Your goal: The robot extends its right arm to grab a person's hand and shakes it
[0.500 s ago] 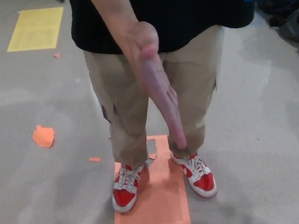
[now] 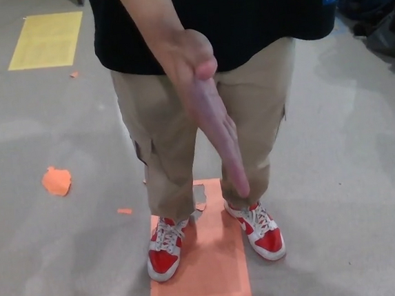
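A person stands facing me in a black shirt, tan cargo trousers and red-and-white shoes (image 2: 164,251). Their hand (image 2: 208,112) reaches out toward me at picture centre, flat and edge-on, thumb up, fingers together with the tips pointing down toward me. Nothing touches it. Neither of my hands nor any part of my arms shows in the head view.
The person stands on an orange floor mat (image 2: 208,272) on grey floor. A yellow mat (image 2: 46,40) lies at the far left, an orange scrap (image 2: 56,181) at the left, and dark bags (image 2: 379,7) at the far right.
The person's outstretched hand has barely moved; the whole picture has shifted very slightly.
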### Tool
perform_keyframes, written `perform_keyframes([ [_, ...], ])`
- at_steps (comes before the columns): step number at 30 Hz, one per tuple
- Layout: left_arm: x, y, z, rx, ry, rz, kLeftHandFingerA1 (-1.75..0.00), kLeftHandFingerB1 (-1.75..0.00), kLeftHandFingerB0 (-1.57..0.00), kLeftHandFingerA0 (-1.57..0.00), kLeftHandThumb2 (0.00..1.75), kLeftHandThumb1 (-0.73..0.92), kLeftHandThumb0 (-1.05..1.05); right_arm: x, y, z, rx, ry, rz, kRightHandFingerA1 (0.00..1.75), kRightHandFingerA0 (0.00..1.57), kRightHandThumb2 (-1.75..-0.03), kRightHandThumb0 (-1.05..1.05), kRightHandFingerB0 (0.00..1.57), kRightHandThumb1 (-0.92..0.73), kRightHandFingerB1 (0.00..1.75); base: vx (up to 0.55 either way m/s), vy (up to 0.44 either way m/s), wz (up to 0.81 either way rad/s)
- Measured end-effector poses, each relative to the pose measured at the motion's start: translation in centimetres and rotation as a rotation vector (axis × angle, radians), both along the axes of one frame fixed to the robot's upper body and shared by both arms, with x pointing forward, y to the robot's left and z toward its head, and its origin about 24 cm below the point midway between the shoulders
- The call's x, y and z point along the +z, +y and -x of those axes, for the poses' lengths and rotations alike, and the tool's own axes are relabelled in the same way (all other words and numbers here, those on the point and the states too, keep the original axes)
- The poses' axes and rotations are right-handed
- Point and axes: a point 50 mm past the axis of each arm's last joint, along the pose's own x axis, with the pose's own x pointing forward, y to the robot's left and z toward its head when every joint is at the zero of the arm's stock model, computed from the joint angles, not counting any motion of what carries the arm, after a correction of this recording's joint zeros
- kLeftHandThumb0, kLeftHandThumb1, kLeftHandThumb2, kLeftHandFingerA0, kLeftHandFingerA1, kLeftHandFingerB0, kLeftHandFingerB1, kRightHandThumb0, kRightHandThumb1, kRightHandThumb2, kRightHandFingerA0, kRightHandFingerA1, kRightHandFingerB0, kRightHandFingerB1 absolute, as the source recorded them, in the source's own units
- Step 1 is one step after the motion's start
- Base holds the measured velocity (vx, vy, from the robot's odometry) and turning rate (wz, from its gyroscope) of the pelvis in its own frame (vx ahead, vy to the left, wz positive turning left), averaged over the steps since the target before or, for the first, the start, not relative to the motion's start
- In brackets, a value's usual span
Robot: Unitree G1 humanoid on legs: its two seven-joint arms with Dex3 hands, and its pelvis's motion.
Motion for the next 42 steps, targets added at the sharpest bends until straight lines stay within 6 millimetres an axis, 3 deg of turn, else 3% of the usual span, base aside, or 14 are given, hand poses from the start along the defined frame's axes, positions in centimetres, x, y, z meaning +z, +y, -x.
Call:
perform_keyframes([
  [2,0.0,0.0,-0.1,-0.001,-0.003,0.0,-0.33,-0.33,-0.31,-0.32,0.66,0.85,-0.53,1.2,0.9,-1.2,0.03,-0.084,-0.021,0.35,0.27,-0.7,-0.75,0.06,-0.92,0.21,0.0,0.0,0.0],
  [3,0.0,0.0,-0.2,-0.001,-0.004,0.0,-0.49,-0.46,-0.24,-0.31,0.99,0.72,-0.6,1.7,1.3,-1.6,0.041,-0.113,-0.028,0.46,0.1,-1.03,-0.79,0.04,-0.75,0.22,0.0,0.0,0.0],
  [8,0.1,-0.1,-0.5,-0.004,-0.011,0.0,-0.33,-0.33,-0.33,-0.34,0.66,0.85,-0.5,5.4,3.5,-4.4,0.121,-0.306,-0.07,0.38,0.06,-1.09,-0.86,0.06,-0.76,0.19,0.0,0.0,0.0],
  [13,0.2,-0.1,-0.8,-0.005,-0.019,0.001,-0.31,-0.31,-0.27,-0.29,0.65,0.84,-0.49,9.4,5.7,-6.4,0.2,-0.467,-0.097,0.45,0.05,-1.1,-0.9,0.03,-0.76,0.15,0.0,0.0,0.0],
  [14,0.2,-0.1,-0.8,-0.005,-0.021,0.001,-0.5,-0.49,-0.1,-0.09,1.09,0.6,-0.26,10.2,6.2,-6.7,0.216,-0.498,-0.102,0.44,0.04,-1.12,-0.9,0.02,-0.77,0.15,0.0,0.0,0.0],
  [15,0.3,-0.1,-0.9,-0.006,-0.024,0.001,-0.3,-0.3,-0.27,-0.26,0.65,0.84,-0.5,11.3,6.8,-7.2,0.239,-0.539,-0.109,0.37,0.1,-1.14,-0.91,0.0,-0.78,0.13,0.0,0.0,0.0],
  [16,0.3,-0.1,-1.0,-0.006,-0.026,0.001,-0.3,-0.3,-0.27,-0.26,0.65,0.84,-0.5,12.2,7.3,-7.5,0.256,-0.568,-0.112,0.37,0.1,-1.14,-0.91,0.0,-0.78,0.13,0.0,0.0,0.0],
  [17,0.3,-0.1,-1.1,-0.006,-0.028,0.001,-0.31,-0.31,-0.29,-0.29,0.65,0.82,-0.51,12.7,7.7,-7.7,0.269,-0.586,-0.114,0.31,0.06,-0.73,-0.9,0.0,-0.92,0.05,0.0,0.0,0.0],
  [18,0.3,-0.1,-1.2,-0.007,-0.03,0.001,-0.32,-0.32,-0.31,-0.3,0.65,0.8,-0.52,13.8,8.3,-8.0,0.291,-0.62,-0.117,0.27,0.13,-1.17,-0.95,0.0,-0.79,0.09,0.0,0.0,0.0],
  [23,0.5,-0.1,-1.6,-0.009,-0.042,0.001,-0.32,-0.33,-0.33,-0.32,0.65,0.84,-0.51,18.8,11.2,-8.9,0.398,-0.774,-0.123,0.27,0.09,-1.18,-0.95,0.0,-0.8,0.11,0.0,0.0,0.0],
  [24,0.5,-0.2,-1.8,-0.01,-0.045,0.002,-0.32,-0.32,-0.31,-0.31,0.65,0.84,-0.52,20.2,12.1,-9.0,0.429,-0.817,-0.124,0.31,0.03,-0.75,-0.92,0.0,-0.92,0.05,0.0,0.0,0.0],
  [25,0.6,-0.2,-1.8,-0.011,-0.047,0.002,-0.3,-0.31,-0.27,-0.26,0.66,0.84,-0.5,21.3,12.7,-9.0,0.453,-0.849,-0.124,0.28,0.01,-1.18,-0.93,0.0,-0.77,0.16,0.0,0.0,0.0],
  [32,0.8,-0.2,-2.5,-0.015,-0.062,0.008,-0.32,-0.31,-0.27,-0.28,0.66,0.81,-0.54,27.4,16.1,-8.4,0.59,-1.004,-0.102,0.28,0.0,-1.18,-0.97,0.0,-0.75,0.13,0.0,0.0,0.0],
  [42,1.0,-0.3,-3.3,-0.019,-0.079,0.008,-0.32,-0.32,-0.3,-0.3,0.65,0.84,-0.53,30.1,18.4,-8.6,0.658,-0.982,-0.009,0.32,0.01,-1.14,-1.0,0.0,-0.76,0.12,0.0,0.0,0.0],
])
